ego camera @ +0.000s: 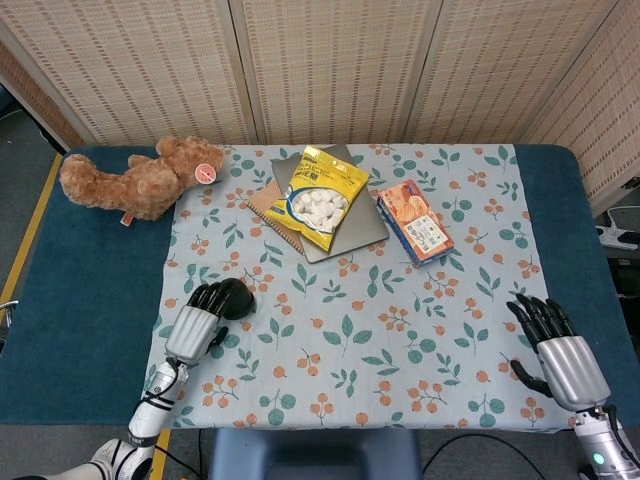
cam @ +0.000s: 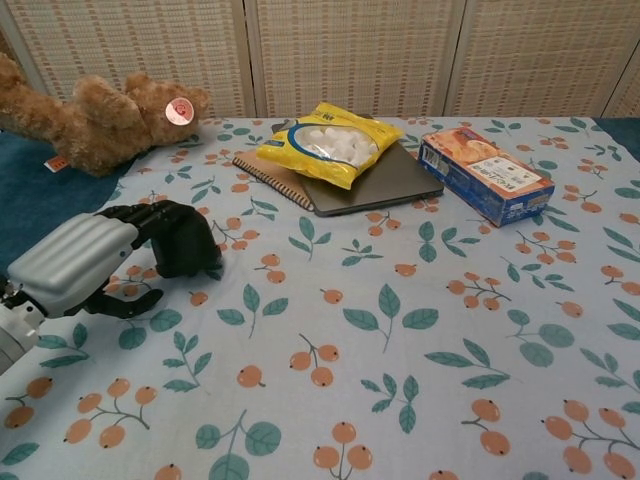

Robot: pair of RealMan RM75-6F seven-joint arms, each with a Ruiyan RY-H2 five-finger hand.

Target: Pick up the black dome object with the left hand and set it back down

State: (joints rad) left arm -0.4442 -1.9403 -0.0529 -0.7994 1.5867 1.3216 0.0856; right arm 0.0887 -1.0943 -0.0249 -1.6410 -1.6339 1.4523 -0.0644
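Note:
The black dome object (cam: 192, 243) (ego camera: 237, 297) is at the left side of the flowered tablecloth and looks tipped, its left side raised. My left hand (cam: 80, 262) (ego camera: 196, 326) grips it from the left, dark fingers (cam: 150, 216) curled over its top and the thumb lower, near the cloth. The side of the dome under the fingers is hidden. Far off at the table's front right corner, my right hand (ego camera: 560, 358) holds nothing and its fingers are apart; the chest view does not show it.
A brown teddy bear (ego camera: 140, 178) lies at the back left. A yellow snack bag (ego camera: 318, 196) rests on a grey notebook (ego camera: 345, 235) at the back centre, beside an orange and blue box (ego camera: 414, 222). The blue table edge (ego camera: 80, 330) runs left of the cloth.

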